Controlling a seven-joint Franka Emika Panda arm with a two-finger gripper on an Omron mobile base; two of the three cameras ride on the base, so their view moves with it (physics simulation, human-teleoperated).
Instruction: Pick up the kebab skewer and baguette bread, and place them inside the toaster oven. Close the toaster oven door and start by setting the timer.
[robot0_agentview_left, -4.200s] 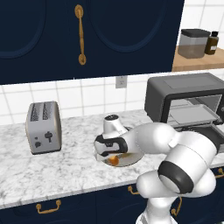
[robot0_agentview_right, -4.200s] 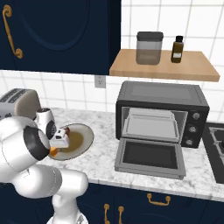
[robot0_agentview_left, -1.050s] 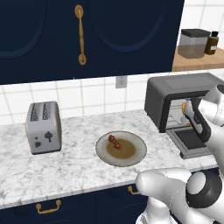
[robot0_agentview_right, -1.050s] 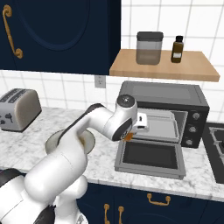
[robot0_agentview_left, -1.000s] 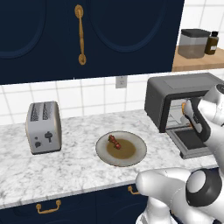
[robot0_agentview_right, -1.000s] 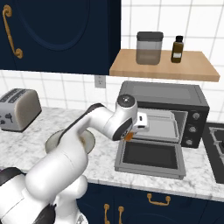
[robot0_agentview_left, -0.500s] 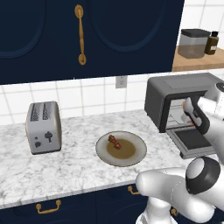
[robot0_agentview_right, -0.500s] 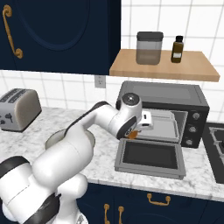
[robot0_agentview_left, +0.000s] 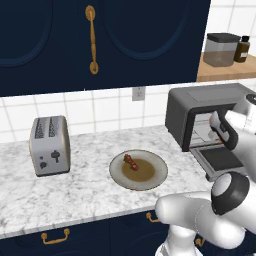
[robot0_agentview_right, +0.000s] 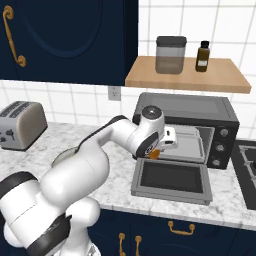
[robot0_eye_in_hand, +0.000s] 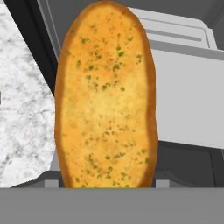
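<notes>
The baguette bread (robot0_eye_in_hand: 107, 100), golden with green flecks, hangs in my gripper (robot0_agentview_right: 160, 148), which is shut on it. It shows as an orange bit (robot0_agentview_right: 154, 154) under the hand at the left of the toaster oven's (robot0_agentview_right: 200, 107) mouth, above the hinge of the toaster oven door (robot0_agentview_right: 172, 180), which lies flat and open. The grey metal tray (robot0_eye_in_hand: 188, 96) inside is right behind the loaf. The kebab skewer (robot0_agentview_left: 131, 161) lies on the round plate (robot0_agentview_left: 155, 175) at mid-counter. My fingertips show on either side of the loaf's near end.
A silver two-slot toaster (robot0_agentview_left: 49, 145) stands at the counter's left. Above the oven, a wooden shelf (robot0_agentview_right: 187, 75) carries a jar (robot0_agentview_right: 171, 55) and a dark bottle (robot0_agentview_right: 202, 56). A stove top (robot0_agentview_right: 247, 165) borders the oven on the right.
The hand has carried the baguette a little further toward the oven mouth over the open door. The plate and skewer have not moved.
</notes>
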